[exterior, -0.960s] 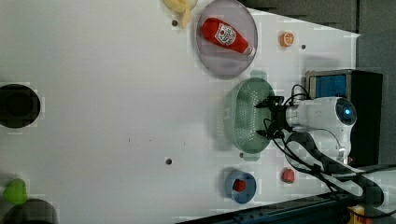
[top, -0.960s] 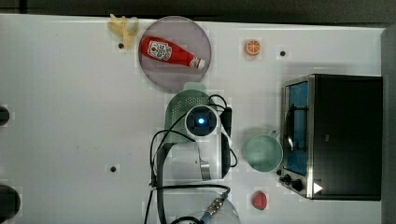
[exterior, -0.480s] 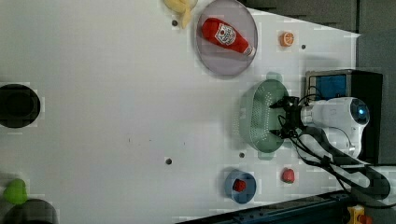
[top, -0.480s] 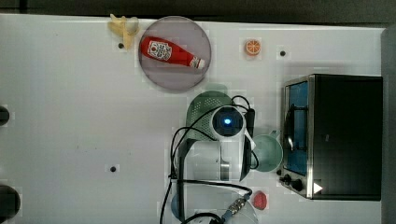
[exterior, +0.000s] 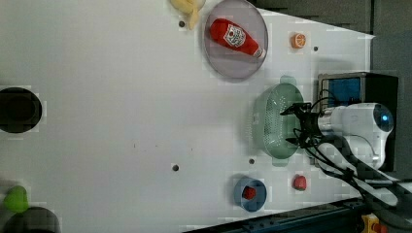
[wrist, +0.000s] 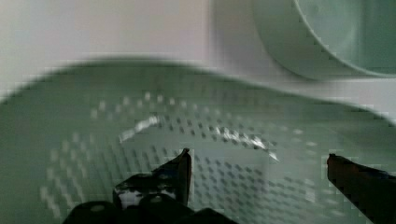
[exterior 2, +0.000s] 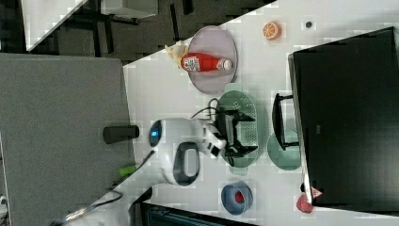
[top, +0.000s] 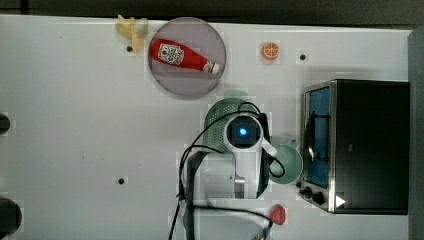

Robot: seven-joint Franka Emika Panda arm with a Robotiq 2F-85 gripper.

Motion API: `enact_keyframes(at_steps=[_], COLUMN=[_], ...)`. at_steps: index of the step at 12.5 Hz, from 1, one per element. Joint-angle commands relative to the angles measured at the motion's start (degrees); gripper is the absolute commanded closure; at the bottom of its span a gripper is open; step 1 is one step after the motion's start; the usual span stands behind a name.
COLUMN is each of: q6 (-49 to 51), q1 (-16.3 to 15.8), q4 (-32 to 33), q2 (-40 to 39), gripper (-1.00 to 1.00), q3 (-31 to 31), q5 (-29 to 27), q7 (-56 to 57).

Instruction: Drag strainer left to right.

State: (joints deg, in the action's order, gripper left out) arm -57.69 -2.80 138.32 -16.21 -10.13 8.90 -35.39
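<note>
The strainer (top: 218, 119) is a pale green colander with small holes, and it sits on the white table just left of the oven in the top view. It also shows in the left view (exterior: 272, 127) and the right view (exterior 2: 242, 101). My gripper (exterior: 293, 125) (exterior 2: 245, 132) reaches down into its bowl. In the wrist view the gripper (wrist: 259, 175) is open. One black finger (wrist: 180, 172) hangs over the perforated floor and the other sits near the strainer's wall (wrist: 280, 98). Nothing is held between the fingers. The arm's wrist (top: 243, 133) hides part of the strainer.
A smooth mint cup (top: 288, 163) stands between the strainer and the black toaster oven (top: 362, 145). A grey plate (top: 170, 80) holds a ketchup bottle (top: 182, 56). Around them are an orange slice (top: 270, 50), a banana (top: 131, 27), a red piece (top: 278, 214) and a blue bowl (exterior: 249, 193).
The arm and the strainer have slid toward the top view's right, closer to the cup and oven. Most of that shift came early, and the jaws stayed open.
</note>
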Motion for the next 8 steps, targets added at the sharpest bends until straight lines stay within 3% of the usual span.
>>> enact_keyframes(at_steps=[1, 6, 8], q6=[8.5, 29.11, 35.75], q1=[-0.96, -1.08, -1.04], q4=[-3.89, -9.46, -11.81], q2=[10.27, 26.03, 31.24], gripper=[-1.0, -1.0, -1.0], q3=[1.96, 2.66, 2.73], q5=[0.17, -8.4, -8.81], q7=[14.25, 28.01, 32.17])
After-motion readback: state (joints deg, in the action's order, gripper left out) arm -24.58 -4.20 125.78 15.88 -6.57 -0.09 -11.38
